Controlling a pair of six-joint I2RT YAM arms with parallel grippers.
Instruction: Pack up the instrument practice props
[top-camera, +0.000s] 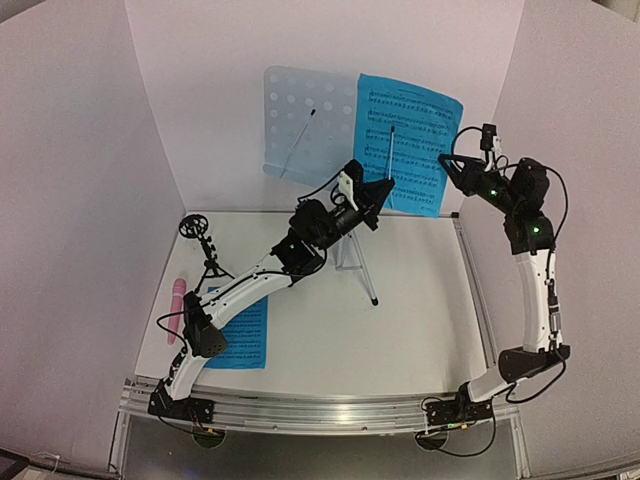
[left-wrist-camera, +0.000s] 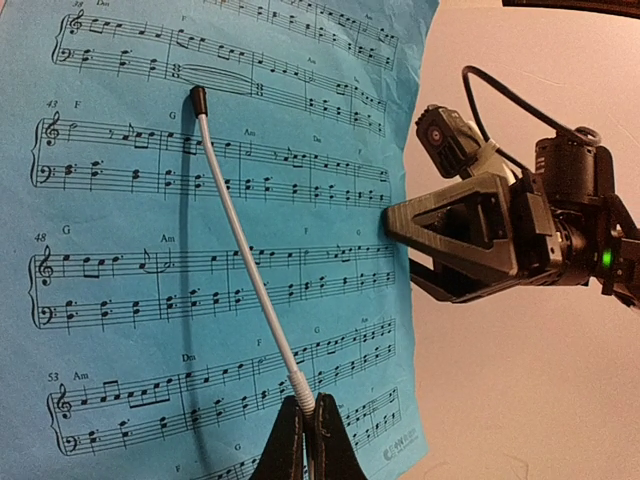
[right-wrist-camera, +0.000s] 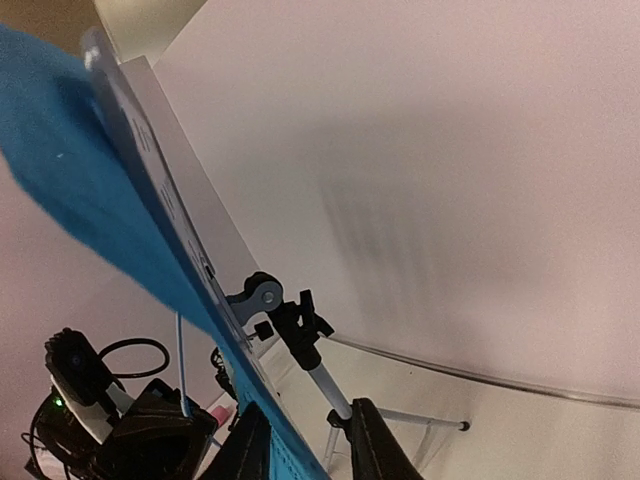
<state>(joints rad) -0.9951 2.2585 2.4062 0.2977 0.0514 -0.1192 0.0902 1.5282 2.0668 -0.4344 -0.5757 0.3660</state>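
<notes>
Flat blue music sheet (top-camera: 245, 345) lies by my left base (top-camera: 180, 405), pink microphone (top-camera: 177, 305) near it. Left gripper (left-wrist-camera: 305, 402) pinched tight on the music stand's (top-camera: 300, 110) retainer wire (left-wrist-camera: 248, 250). I see right gripper (right-wrist-camera: 310, 410) narrowly parted, straddling the upright sheet's (left-wrist-camera: 120, 270) edge.

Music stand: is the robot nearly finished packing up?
No; nothing looks packed. In hand: left gripper pinches the page-holder wire over the blue music sheet on the music stand; right gripper, jaws open, straddles its edge. Left to do: second sheet, pink microphone, black mic stand, the stand.
</notes>
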